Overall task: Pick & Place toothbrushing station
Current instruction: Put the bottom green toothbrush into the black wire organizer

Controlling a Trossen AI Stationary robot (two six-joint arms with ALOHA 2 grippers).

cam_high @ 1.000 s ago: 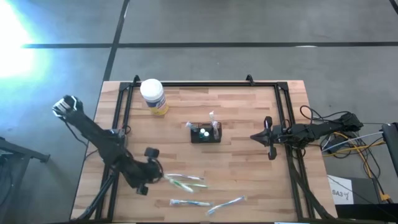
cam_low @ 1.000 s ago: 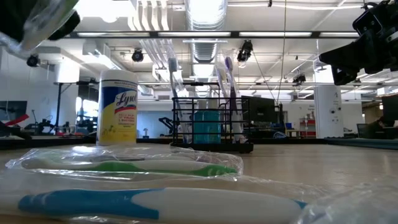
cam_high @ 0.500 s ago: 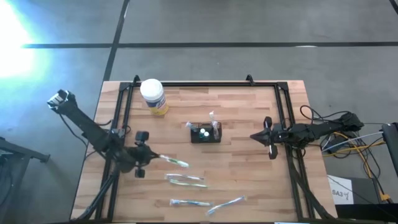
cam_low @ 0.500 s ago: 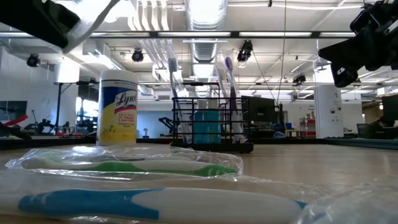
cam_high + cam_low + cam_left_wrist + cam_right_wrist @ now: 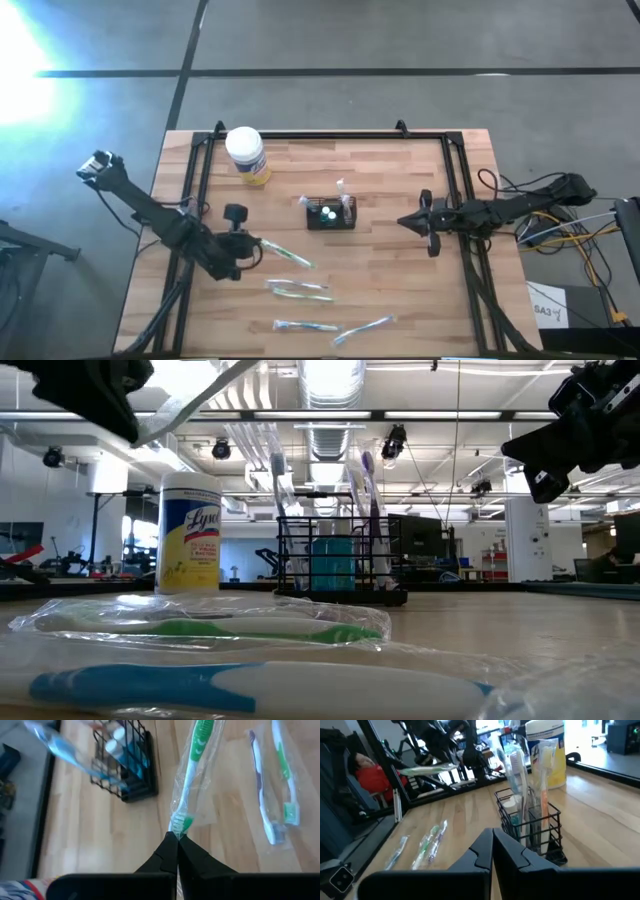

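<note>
The toothbrushing station (image 5: 330, 214), a small black wire-mesh caddy, stands mid-table with brushes and a tube upright in it; it also shows in the left wrist view (image 5: 125, 765) and the right wrist view (image 5: 532, 827). My left gripper (image 5: 243, 246) hangs to the caddy's near left, above the table, shut on a green-and-white toothbrush in a clear wrapper (image 5: 283, 256). My right gripper (image 5: 425, 222) hovers to the caddy's right, shut and holding nothing, pointing level at it. My left gripper pinches the clear wrapper's end beside the brush's green head (image 5: 176, 827) between its two fingertips. The fingers slant down from the table's left and lie in line with the brush. The wrapped toothbrush (image 5: 192, 765) sticks out beyond the fingers to the right and toward the front edge, lifted clear of the table.
A white-lidded jar with a yellow label (image 5: 247, 155) stands at the far left. Four more wrapped toothbrushes lie near the front edge (image 5: 298, 291) (image 5: 305, 326) (image 5: 365, 325). A black frame (image 5: 330, 134) runs along the table's far and side edges.
My left gripper has risen and gone toward the far edge, turning as it went, still shut. The wrapped toothbrush has come up clear of the table with it and now points right and toward the front edge.
</note>
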